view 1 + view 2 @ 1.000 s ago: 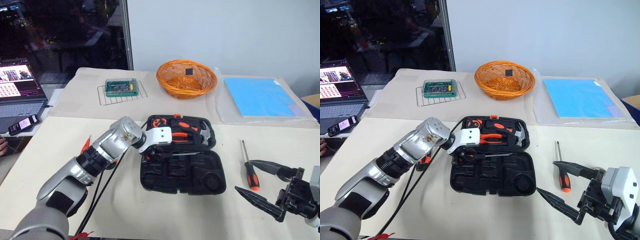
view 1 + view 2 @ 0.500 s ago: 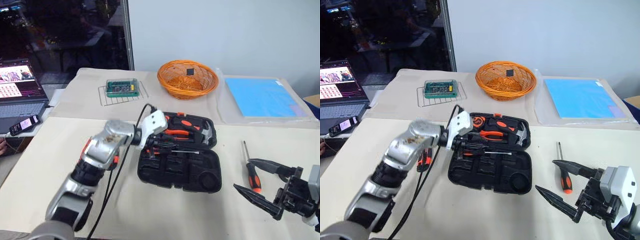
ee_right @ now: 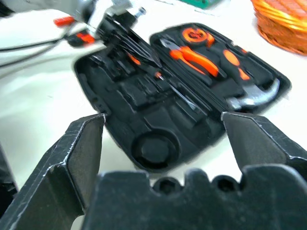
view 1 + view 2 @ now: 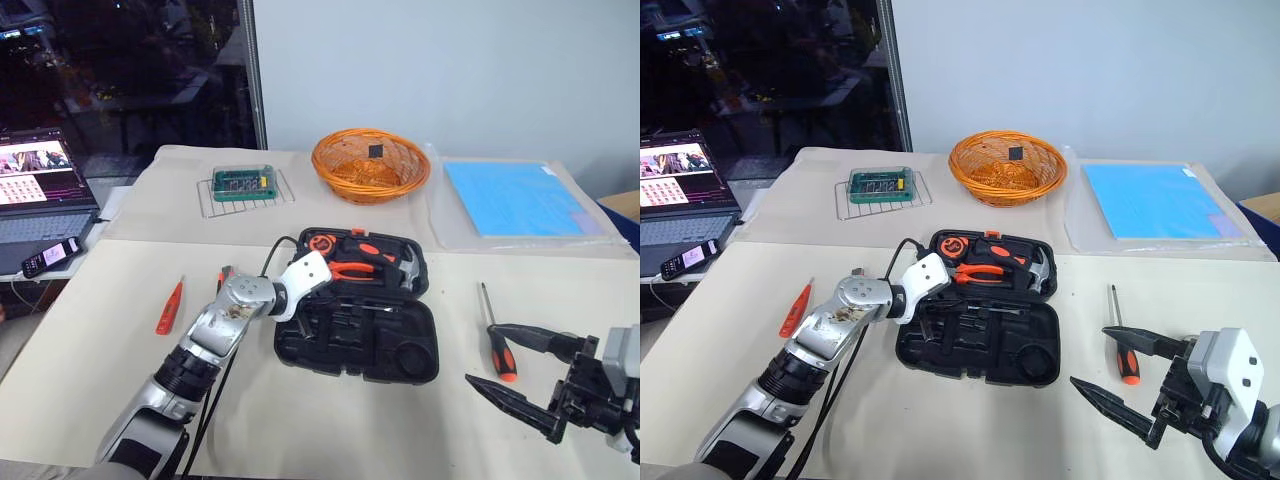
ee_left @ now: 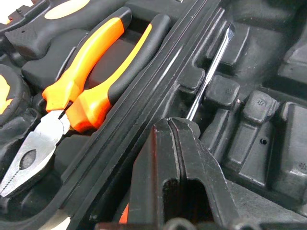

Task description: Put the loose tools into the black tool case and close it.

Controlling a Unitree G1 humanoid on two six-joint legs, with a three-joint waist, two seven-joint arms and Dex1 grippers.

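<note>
At the middle of the table (image 4: 300,430) you see the black tool case (image 4: 370,345) lying open, its lid half at the far side. Take the case as the centre of the clock, with 12 o'clock pointing away from the robot.

The left gripper (image 5: 175,132) is at about 9 o'clock, over the near half of the case just by the hinge line. Its fingers are pressed together. A thin screwdriver (image 5: 211,72) lies in the case with its metal shaft coming out from under the fingertips. You cannot tell whether the fingers really pinch it or only rest above its handle. The lid half holds the orange-handled pliers (image 5: 91,81), a hammer (image 4: 405,268) and a round tape measure (image 4: 320,243).

The right gripper (image 4: 480,354) is at about 4 o'clock, above the table, with its fingers spread wide and nothing between them. A black-and-orange screwdriver (image 4: 500,340) lies on the table at 3 o'clock, near the far finger.

At 9 o'clock, past the left arm, a second black-and-orange tool (image 4: 222,280) lies on the table, partly hidden. Further out lies a slim orange tool (image 4: 170,305).

A wicker basket (image 4: 370,165) stands at 12 o'clock, a blue sheet (image 4: 515,198) at 2 o'clock, a green box (image 4: 243,180) on a wire rack at 11 o'clock.
</note>
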